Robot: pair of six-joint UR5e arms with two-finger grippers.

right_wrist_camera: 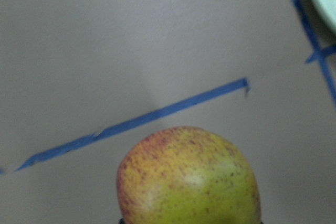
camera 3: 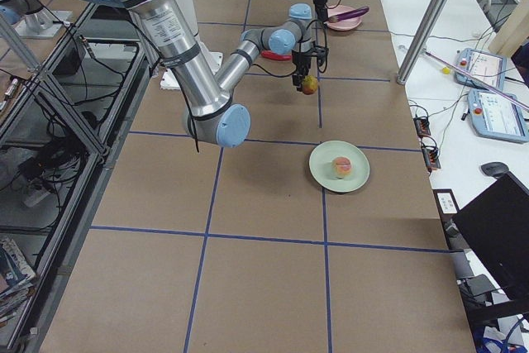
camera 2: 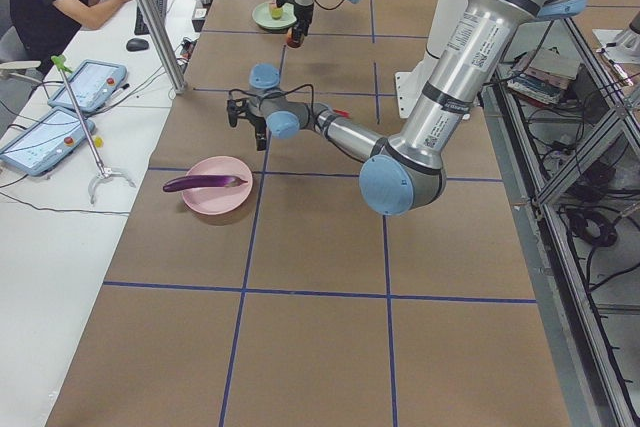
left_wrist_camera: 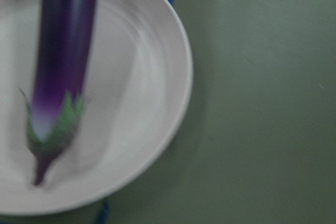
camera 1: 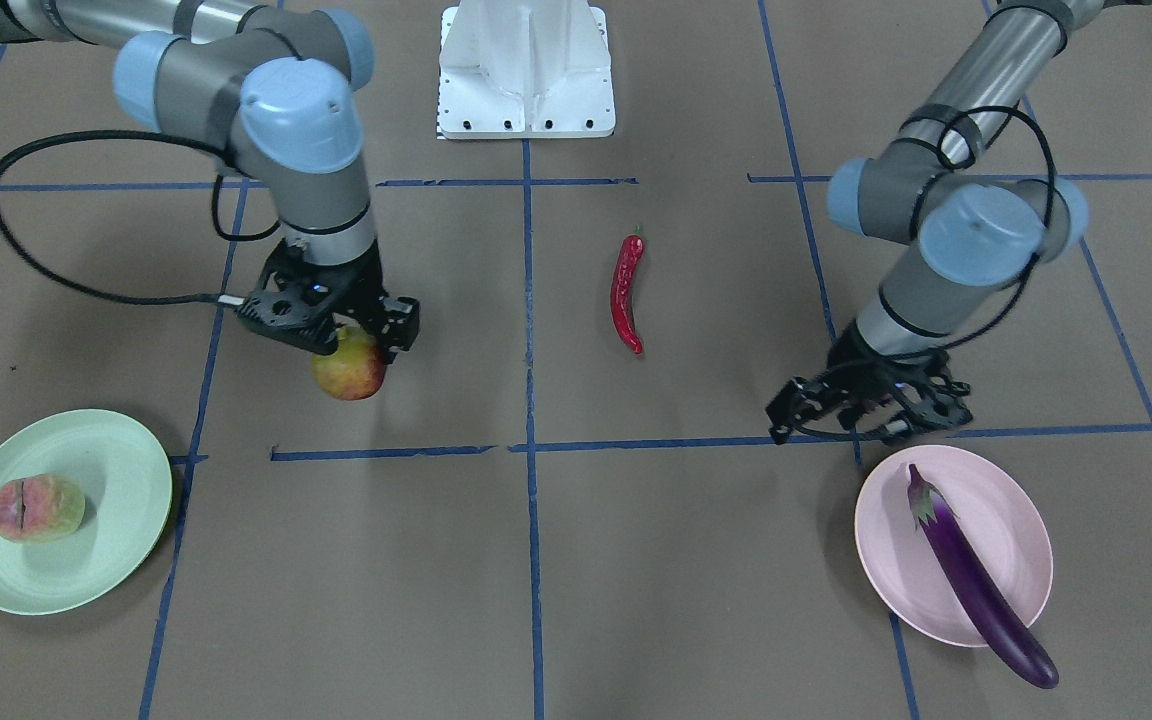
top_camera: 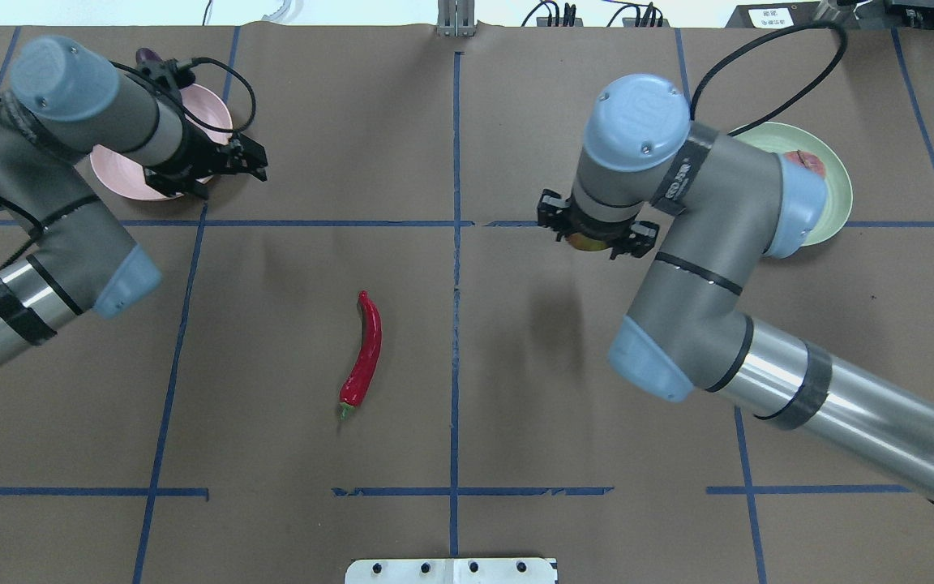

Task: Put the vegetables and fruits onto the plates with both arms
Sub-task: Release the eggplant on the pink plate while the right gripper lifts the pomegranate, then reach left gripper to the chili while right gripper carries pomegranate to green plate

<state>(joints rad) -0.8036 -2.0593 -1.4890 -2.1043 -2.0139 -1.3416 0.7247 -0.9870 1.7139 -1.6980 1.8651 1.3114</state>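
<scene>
right black two-finger gripper [camera 1: 352, 347] has the round red-yellow fruit [camera 1: 349, 376] clamped just above the table — next it needs carrying to the pale mint green plate [camera 1: 111, 455], left gripper [camera 1: 863, 415] hangs open and empty by the pale pink plate [camera 1: 998, 540]

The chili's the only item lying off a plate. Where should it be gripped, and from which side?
Take the chili at mid-body, from straight above, with the jaws closing across its width. It lies flat, long and thin, and narrows toward both ends.
</scene>
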